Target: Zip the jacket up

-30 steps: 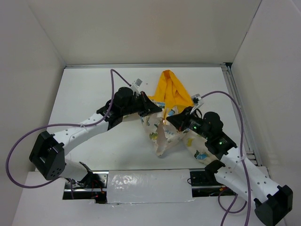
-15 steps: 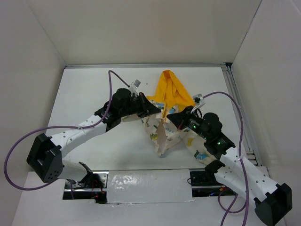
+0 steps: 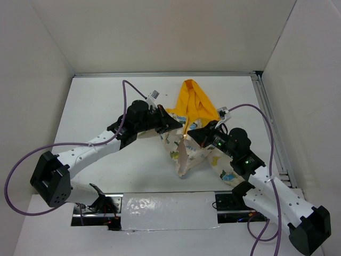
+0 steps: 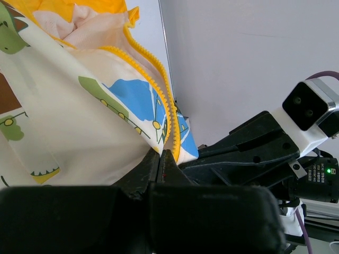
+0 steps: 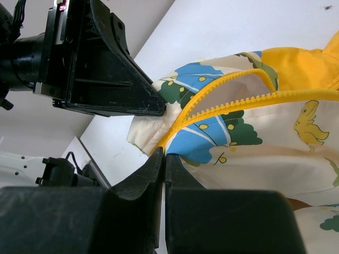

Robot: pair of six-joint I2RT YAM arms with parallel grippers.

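Note:
The jacket (image 3: 184,156) hangs bunched over the middle of the white table, cream with blue and green cartoon prints, its yellow hood (image 3: 194,101) lying toward the back. My left gripper (image 3: 177,126) is shut on the jacket's front edge beside the yellow zipper teeth (image 4: 159,79); in the left wrist view its jaws (image 4: 161,153) pinch the fabric. My right gripper (image 3: 193,133) is shut on the opposite edge, its jaws (image 5: 164,154) closed where the yellow zipper strip (image 5: 222,108) ends. The two zipper strips spread apart above that point. No slider shows.
White walls close the table on three sides. A metal rail (image 3: 272,125) runs along the right edge. Purple cables (image 3: 125,88) loop over both arms. A taped panel (image 3: 168,210) lies at the near edge between the arm bases.
Both arms have stayed nearly in place with the jacket still held. The cloth hangs much as before.

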